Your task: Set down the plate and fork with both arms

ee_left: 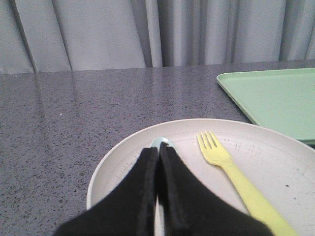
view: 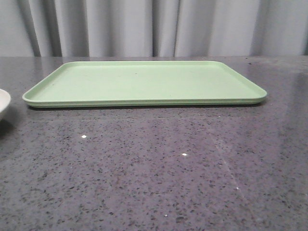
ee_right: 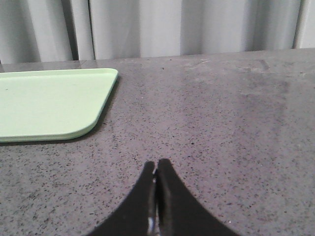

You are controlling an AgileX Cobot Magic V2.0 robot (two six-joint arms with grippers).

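Note:
The plate (ee_left: 123, 160) is pale and round and lies on the grey table to the left of the tray; only its edge (view: 2, 103) shows in the front view. The yellow fork (ee_left: 231, 169) lies inside the plate, tines pointing away. My left gripper (ee_left: 160, 148) is shut and sits over the plate, beside the fork. A light blue utensil tip (ee_left: 161, 142) peeks out past its fingertips; I cannot tell whether the fingers touch it. My right gripper (ee_right: 156, 164) is shut and empty over bare table, right of the tray. Neither gripper shows in the front view.
The light green rectangular tray (view: 144, 82) lies flat in the middle of the speckled grey table and nothing is on it. It also shows in the left wrist view (ee_left: 275, 96) and the right wrist view (ee_right: 44, 101). A grey curtain hangs behind the table.

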